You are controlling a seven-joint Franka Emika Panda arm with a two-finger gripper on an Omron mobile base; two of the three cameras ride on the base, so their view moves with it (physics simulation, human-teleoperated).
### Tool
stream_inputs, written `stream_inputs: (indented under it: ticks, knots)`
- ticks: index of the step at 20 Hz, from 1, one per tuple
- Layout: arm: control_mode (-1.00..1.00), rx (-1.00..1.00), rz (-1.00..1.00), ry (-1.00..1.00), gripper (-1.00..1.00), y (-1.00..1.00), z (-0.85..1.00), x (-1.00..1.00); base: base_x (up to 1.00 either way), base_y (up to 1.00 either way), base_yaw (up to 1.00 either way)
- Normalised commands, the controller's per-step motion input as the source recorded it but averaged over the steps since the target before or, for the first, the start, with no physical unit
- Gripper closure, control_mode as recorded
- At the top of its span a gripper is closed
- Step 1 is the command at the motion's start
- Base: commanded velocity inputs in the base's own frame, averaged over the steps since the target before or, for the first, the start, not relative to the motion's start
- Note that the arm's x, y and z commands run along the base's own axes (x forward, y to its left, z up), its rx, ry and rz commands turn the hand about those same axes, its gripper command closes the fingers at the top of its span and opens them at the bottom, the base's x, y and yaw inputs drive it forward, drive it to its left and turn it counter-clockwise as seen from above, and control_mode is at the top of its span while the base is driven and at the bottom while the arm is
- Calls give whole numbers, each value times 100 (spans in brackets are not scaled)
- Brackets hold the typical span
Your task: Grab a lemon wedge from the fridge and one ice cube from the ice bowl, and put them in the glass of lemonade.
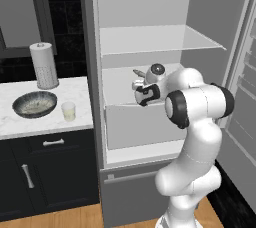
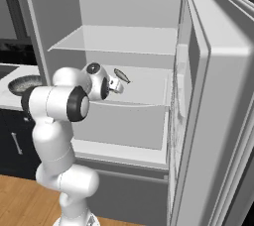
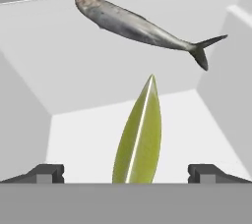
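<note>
the lemon wedge (image 3: pixel 139 134) lies on the white middle shelf of the fridge (image 1: pixel 150 37), toward the shelf's front edge, pointing lengthwise at the back wall. in the hand view it sits midway between the two dark finger tips, which stand wide apart at either side with open room around the wedge, touching nothing. the gripper (image 3: pixel 126 173) reaches into the open fridge over this shelf. a grey fish (image 3: pixel 142 29) lies farther back on the same shelf, near the rear wall, its tail toward the right side wall; a stretch of bare shelf separates it from the wedge. the shelf above hangs well clear of the hand. the fridge door (image 2: pixel 213 121) stands swung open at the right. left of the fridge, on the white marble counter (image 1: pixel 10 122) over dark cabinets, the ice bowl (image 1: pixel 34 104) sits near the middle, the glass of lemonade (image 1: pixel 68 111) just beside it toward the counter's front right corner, and a paper-towel roll (image 1: pixel 44 65) upright at the back edge.
</note>
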Motion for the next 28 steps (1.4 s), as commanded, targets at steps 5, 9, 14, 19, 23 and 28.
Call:
stream_inputs:
  ticks: [5,9,14,19,23,28]
  knots:
    - [-100,0,-4,1,-100,-8,-6,32,0,0,0]
    - [-100,0,-4,0,-100,-7,-4,37,0,0,0]
    - [-100,0,-4,2,-100,-7,-13,29,0,0,0]
    - [-100,0,-4,3,-100,-9,-19,19,0,0,0]
    - [-100,0,-1,1,100,-19,-24,6,0,0,0]
    - [-100,0,0,1,100,-28,-30,0,0,0,0]
